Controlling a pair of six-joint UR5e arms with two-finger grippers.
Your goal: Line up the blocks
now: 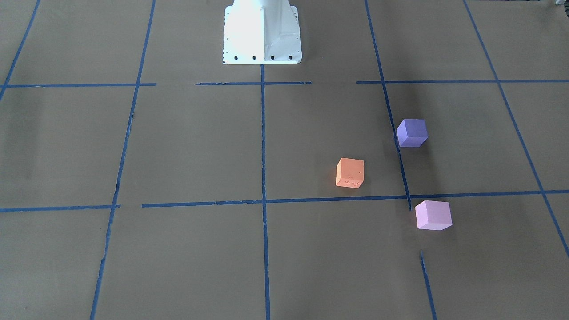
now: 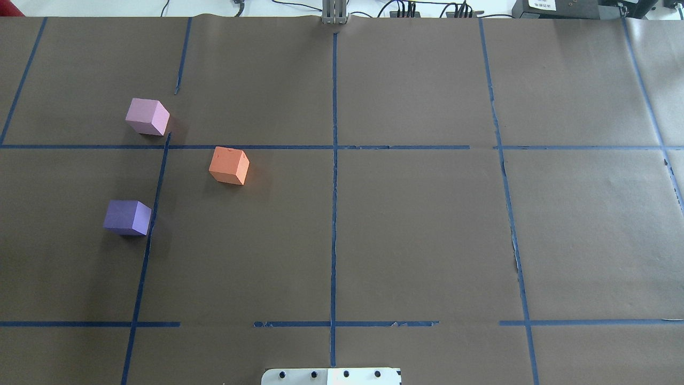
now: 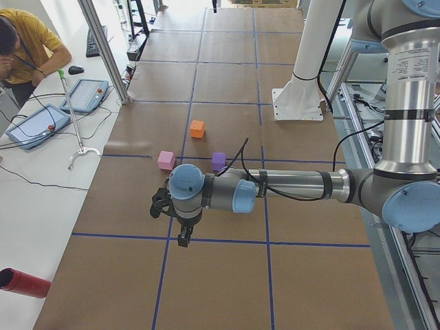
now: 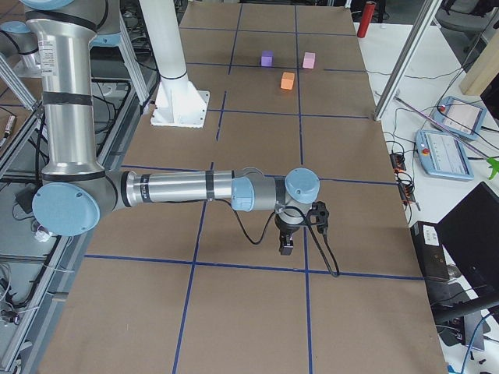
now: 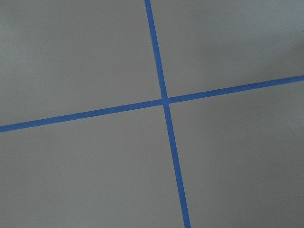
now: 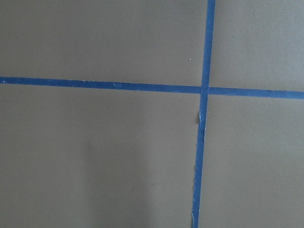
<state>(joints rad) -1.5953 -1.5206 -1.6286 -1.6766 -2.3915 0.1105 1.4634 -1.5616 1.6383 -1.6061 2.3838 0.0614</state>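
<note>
Left pincer (image 3: pixel 184 239) and right pincer (image 4: pixel 286 248) hang above table (image 3: pixel 220 282), opening unclear.

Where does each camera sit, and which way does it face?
Front-facing: across the table, facing the robot, steeply down; only the base mount shows, at top.
Overhead: behind the robot, forward and down; base mount's edge at bottom.
Exterior left: table's left end, looking along it; left arm near, left gripper hanging down.
Exterior right: opposite end; right arm near, right gripper down.
Left wrist: down at a tape cross; no fingers visible.
Right wrist: likewise, a second tape cross.
Shared: front-facing and overhead both show the orange block, mirrored.
</note>
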